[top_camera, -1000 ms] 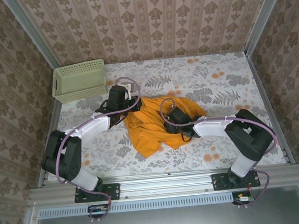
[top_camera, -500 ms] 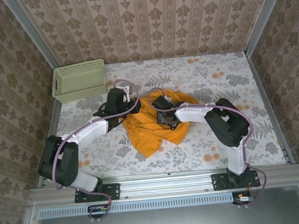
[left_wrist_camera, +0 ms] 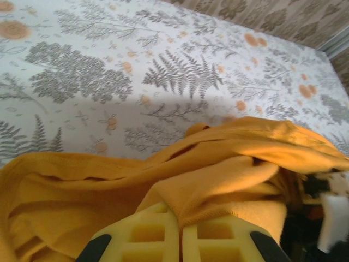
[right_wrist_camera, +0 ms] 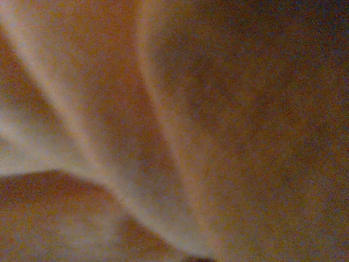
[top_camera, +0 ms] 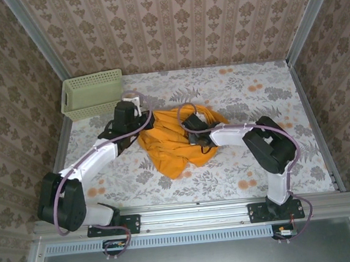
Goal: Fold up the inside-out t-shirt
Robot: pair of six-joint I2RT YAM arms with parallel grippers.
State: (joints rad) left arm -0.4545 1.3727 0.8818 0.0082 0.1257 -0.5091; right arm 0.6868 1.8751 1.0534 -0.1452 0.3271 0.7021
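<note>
The inside-out t-shirt (top_camera: 171,148) lies crumpled and orange-yellow in the middle of the table. My left gripper (top_camera: 141,124) is at its left edge. In the left wrist view the yellow jaws (left_wrist_camera: 180,219) are shut on a folded hem of the t-shirt (left_wrist_camera: 229,164), jaws pressed together with cloth between them. My right gripper (top_camera: 188,123) is sunk into the upper middle of the heap. In the right wrist view, dim orange cloth (right_wrist_camera: 174,131) lies against the lens, its creases running together toward the bottom centre; the fingers are hidden, shut on the cloth.
A pale green lattice basket (top_camera: 92,94) stands at the back left corner, close to my left arm. The floral tablecloth (top_camera: 263,92) lies bare to the right and front of the shirt. Patterned walls close in the table on three sides.
My left gripper has pulled the shirt's left edge toward the back left. My right gripper shifted slightly toward the back over the shirt's middle and closed there.
</note>
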